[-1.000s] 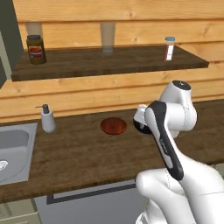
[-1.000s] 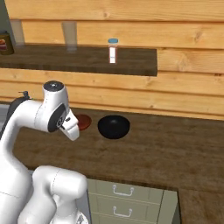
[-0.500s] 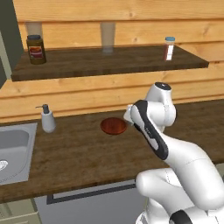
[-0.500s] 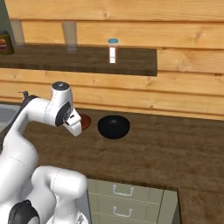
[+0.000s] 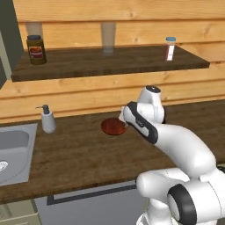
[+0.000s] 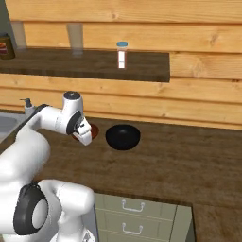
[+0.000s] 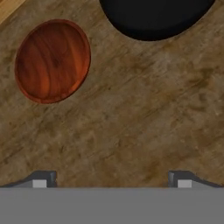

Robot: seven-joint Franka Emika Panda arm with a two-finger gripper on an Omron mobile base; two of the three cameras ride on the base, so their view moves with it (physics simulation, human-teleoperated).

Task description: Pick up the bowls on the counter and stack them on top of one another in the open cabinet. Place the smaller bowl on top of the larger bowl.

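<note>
Arm swung forward and down over counter (image 5: 79, 154) since earlier frame; gripper (image 7: 112, 180) wide open, empty, above bare wood. Red-brown bowl (image 7: 53, 61) and black bowl (image 7: 155, 17) just beside. Risk: descent between bowls misses rim, finger knocks bowl sliding.

arm (image 5: 176, 143): glossy white rounded shells; thick tubular links
joints: dark grey rings and bands between the shells; black disc on the lower joint (image 6: 30, 210)
wrist cap (image 6: 72, 96): black disc with a small white centre
finger tips (image 7: 41, 179): two small dark grey blocks, each with a pale square pad
</note>
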